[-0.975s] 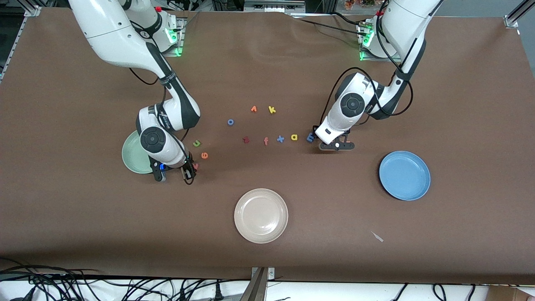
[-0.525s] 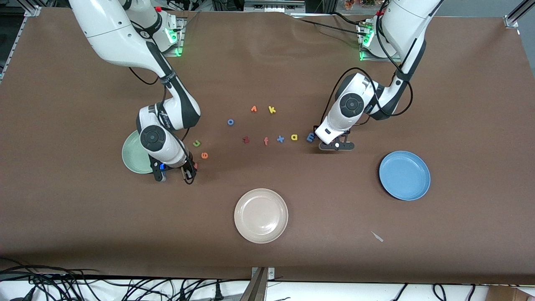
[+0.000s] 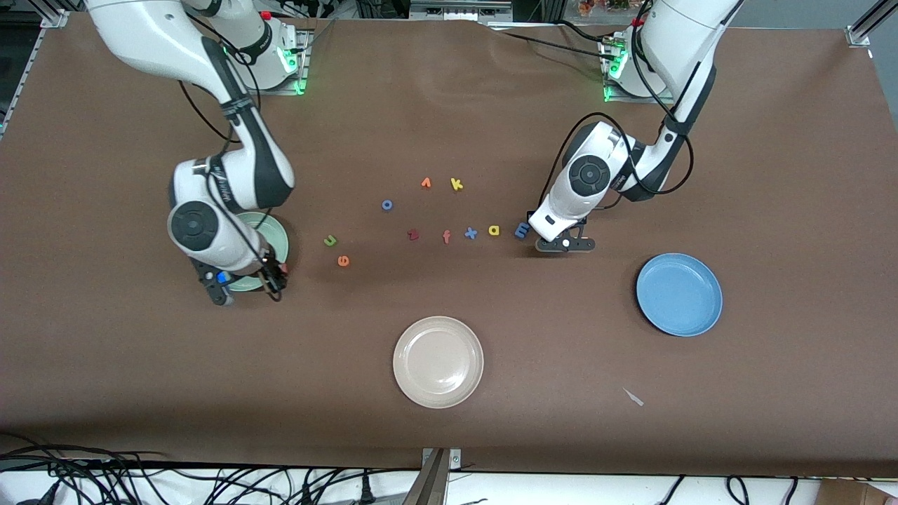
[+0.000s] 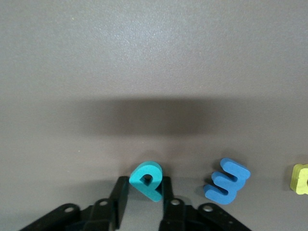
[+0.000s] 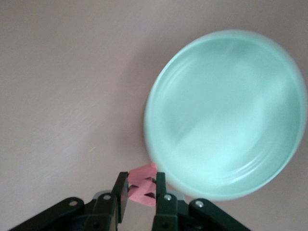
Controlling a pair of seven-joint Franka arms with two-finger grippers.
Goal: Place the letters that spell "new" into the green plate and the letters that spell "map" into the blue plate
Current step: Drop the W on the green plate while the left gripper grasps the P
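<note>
My right gripper (image 5: 142,181) is shut on the reddish-pink w (image 5: 147,171) and holds it over the rim of the pale green plate (image 5: 226,115). From the front, the right gripper (image 3: 273,279) is at the plate's (image 3: 276,238) edge. The green n (image 3: 330,240) and orange e (image 3: 343,261) lie on the table toward the middle. My left gripper (image 4: 145,185) is low at the table with its fingers against both sides of the teal p (image 4: 147,179). The blue m (image 4: 226,180) and yellow a (image 4: 301,179) lie beside it. The blue plate (image 3: 679,294) stands nearer the camera.
A beige plate (image 3: 438,361) sits near the front middle. Other letters lie in the middle: blue o (image 3: 386,205), an orange one (image 3: 426,183), yellow k (image 3: 457,184), dark red z (image 3: 412,234), salmon f (image 3: 446,237), blue x (image 3: 471,233). A pale scrap (image 3: 633,397) lies near the front.
My right arm carried the w from beside the e over to the green plate's edge. The left gripper stayed in place and its fingers closed in on the p.
</note>
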